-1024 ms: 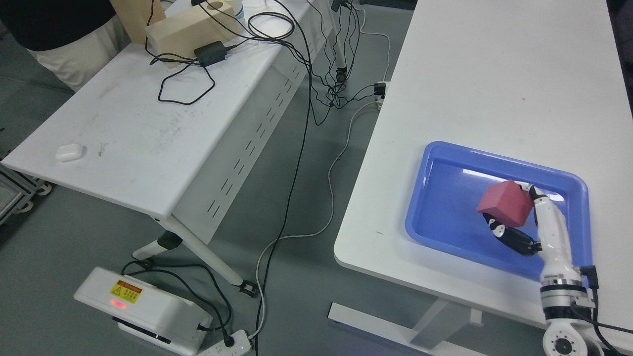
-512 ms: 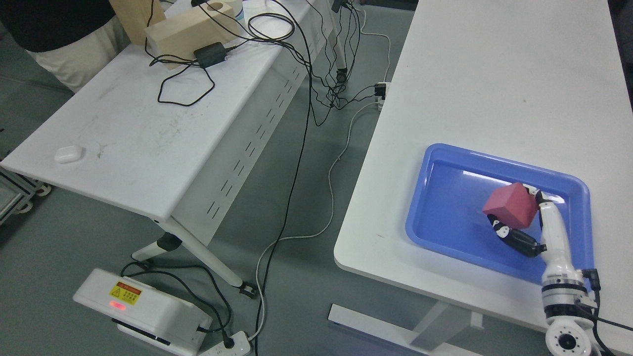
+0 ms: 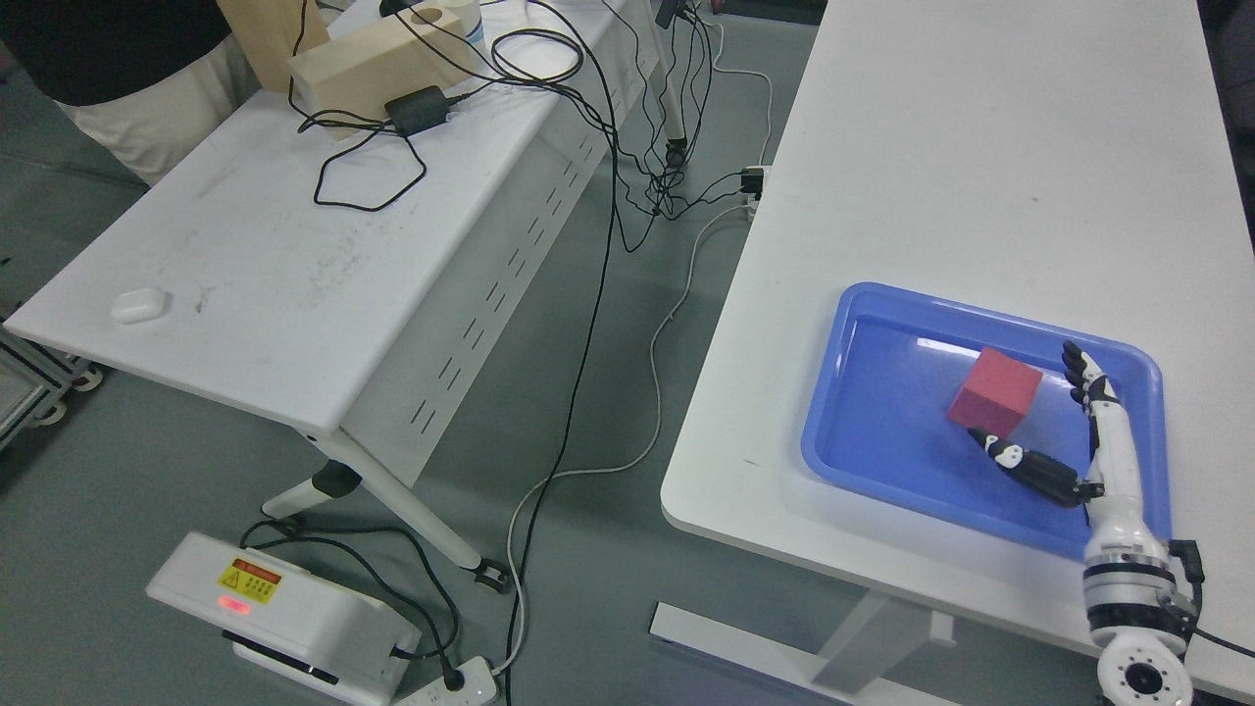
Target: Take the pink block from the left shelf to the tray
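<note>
The pink cube-shaped block [image 3: 995, 392] is seen lying on the floor of the shallow blue plastic tray [image 3: 833, 392], near the tray's middle; the tray is set near the front edge of the white table [image 3: 980, 147] on the right. The right hand [image 3: 1083, 441], white with black fingers, is held over the tray's right part, its arm entering from the lower right; the fingers [image 3: 1079, 373] are spread apart and nothing is gripped; the thumb tip is seen just beside the block's lower edge; whether it touches cannot be told.
</note>
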`<state>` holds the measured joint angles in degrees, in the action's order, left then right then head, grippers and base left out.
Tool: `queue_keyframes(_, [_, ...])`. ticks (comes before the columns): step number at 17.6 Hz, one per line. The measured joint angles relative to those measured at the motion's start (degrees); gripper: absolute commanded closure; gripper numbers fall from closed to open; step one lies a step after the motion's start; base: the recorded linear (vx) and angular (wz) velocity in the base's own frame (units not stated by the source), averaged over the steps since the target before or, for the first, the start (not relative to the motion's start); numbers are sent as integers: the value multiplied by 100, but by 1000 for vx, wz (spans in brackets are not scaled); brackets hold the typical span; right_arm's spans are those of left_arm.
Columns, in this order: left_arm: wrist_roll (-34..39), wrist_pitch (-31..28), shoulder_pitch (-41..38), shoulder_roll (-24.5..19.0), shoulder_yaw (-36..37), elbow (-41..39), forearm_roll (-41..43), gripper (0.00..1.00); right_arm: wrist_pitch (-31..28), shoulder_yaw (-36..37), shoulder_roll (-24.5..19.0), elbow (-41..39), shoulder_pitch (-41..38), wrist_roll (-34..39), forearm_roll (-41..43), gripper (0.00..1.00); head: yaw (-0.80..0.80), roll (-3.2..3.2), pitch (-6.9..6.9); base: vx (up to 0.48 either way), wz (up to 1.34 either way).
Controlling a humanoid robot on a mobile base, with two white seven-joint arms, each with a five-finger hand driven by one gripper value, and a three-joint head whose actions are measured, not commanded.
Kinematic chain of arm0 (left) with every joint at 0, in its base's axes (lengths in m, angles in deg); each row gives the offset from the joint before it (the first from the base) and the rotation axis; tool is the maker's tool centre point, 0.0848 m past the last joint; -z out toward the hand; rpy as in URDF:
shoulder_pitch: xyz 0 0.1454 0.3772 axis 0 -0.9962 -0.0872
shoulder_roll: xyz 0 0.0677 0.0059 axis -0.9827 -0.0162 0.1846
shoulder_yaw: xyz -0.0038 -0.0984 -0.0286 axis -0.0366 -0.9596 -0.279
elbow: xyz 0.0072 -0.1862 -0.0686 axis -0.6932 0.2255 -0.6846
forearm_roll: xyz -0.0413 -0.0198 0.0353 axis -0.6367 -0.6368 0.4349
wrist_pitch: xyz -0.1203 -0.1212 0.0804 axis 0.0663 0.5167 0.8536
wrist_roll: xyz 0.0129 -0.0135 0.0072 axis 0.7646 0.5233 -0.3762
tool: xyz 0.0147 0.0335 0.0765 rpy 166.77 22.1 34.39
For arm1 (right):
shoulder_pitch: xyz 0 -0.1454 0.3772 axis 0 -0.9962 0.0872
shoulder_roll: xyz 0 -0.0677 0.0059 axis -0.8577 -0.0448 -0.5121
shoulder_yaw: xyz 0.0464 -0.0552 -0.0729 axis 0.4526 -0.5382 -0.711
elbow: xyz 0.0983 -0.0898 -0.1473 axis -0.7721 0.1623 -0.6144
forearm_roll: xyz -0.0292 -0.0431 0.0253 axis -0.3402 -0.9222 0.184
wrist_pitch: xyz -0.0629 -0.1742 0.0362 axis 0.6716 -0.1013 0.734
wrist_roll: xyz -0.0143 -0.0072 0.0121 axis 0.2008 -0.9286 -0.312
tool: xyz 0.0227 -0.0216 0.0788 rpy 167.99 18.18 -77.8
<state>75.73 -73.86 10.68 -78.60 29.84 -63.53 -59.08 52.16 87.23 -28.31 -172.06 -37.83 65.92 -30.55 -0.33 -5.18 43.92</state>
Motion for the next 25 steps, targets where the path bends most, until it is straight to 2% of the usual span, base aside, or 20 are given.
queue_keyframes(6, [0, 0, 0, 0, 0, 0, 0, 0, -94, 186, 0, -1, -2, -38, 876, 0, 0, 0, 0, -110, -63])
queue_keyframes(10, [0, 0, -1, 0, 0, 0, 0, 0, -172, 285, 0, -7, -3, -83, 1162, 0, 0, 0, 0, -150, -88])
queue_keyframes(25, [0, 0, 0, 0, 0, 0, 0, 0, -210, 457, 0, -18, 50, -105, 1405, 0, 0, 0, 0, -163, -252])
